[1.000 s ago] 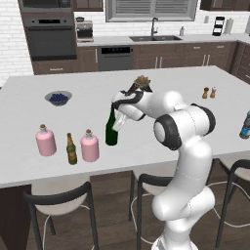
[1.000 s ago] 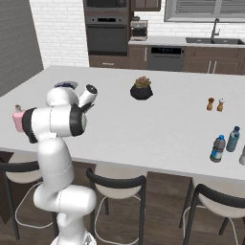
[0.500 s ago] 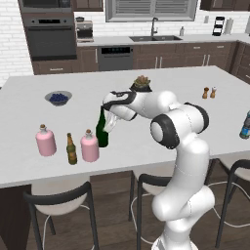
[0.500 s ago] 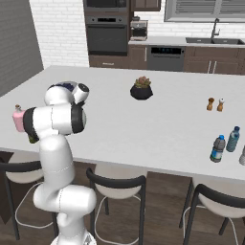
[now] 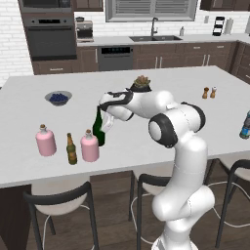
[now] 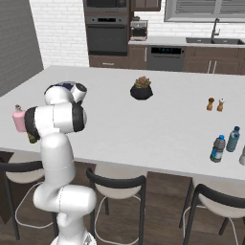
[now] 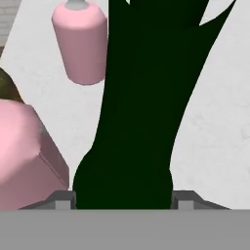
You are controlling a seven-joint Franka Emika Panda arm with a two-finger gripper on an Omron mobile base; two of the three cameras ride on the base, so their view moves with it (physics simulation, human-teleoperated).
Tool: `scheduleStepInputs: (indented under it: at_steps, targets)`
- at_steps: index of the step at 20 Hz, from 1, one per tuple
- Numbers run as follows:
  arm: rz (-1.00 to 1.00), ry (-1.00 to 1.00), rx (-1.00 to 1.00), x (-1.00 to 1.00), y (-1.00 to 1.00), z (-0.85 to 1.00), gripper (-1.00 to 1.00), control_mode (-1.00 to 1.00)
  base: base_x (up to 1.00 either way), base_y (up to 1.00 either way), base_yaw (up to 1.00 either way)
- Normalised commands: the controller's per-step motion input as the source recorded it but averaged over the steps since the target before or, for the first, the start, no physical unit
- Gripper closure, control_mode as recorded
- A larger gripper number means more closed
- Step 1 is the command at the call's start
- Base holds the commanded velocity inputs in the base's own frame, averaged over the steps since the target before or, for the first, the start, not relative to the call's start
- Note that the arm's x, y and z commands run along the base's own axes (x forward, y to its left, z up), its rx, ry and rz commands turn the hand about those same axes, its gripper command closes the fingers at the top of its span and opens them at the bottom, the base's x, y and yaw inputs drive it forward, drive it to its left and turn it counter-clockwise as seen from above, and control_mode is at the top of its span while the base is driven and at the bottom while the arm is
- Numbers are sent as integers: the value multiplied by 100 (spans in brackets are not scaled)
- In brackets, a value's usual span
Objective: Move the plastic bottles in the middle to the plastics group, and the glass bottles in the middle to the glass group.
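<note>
The gripper [image 5: 103, 123] is clamped around the tall dark green wine bottle [image 5: 99, 131], which stands tilted a little at the near left part of the white counter [image 5: 161, 97]; in the hand view the wine bottle [image 7: 141, 112] rises dark between the two finger tips. Just beside it, at about eight o'clock from the bottle in the left base view, sits a pink flask [image 5: 90, 146], with a small brown beer bottle [image 5: 72, 149] to that flask's nine o'clock and a second pink flask [image 5: 45, 140] further out the same way. Whether the green bottle's foot rests on the counter cannot be told. A bowl of blue berries [image 5: 58, 98] lies well apart toward twelve o'clock of the flasks, and a potted plant [image 6: 142, 88] stands mid-counter. Far off at the counter's right end, two small blue-labelled water bottles [image 6: 217, 149] stand close together, with salt and pepper shakers [image 6: 215, 104] beyond them.
</note>
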Motion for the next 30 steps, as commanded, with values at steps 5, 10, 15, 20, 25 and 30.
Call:
scheduleStepInputs:
  at_steps: [5, 10, 15, 20, 25, 30]
  targets:
    - [0, -5, 0, 0, 2, 0, 100, -100, 0, 0, 0]
    - [1, 0, 0, 0, 6, -33, 100, -100, 0, 0, 0]
    - [1, -1, 0, 0, 3, -33, 100, -100, 0, 0, 0]
    - [0, 0, 0, 0, 2, -1, 100, -100, 0, 0, 0]
    - [0, 0, 0, 0, 3, 0, -100, -100, 0, 0, 0]
    - [0, 0, 0, 0, 0, 0, -100, -100, 0, 0, 0]
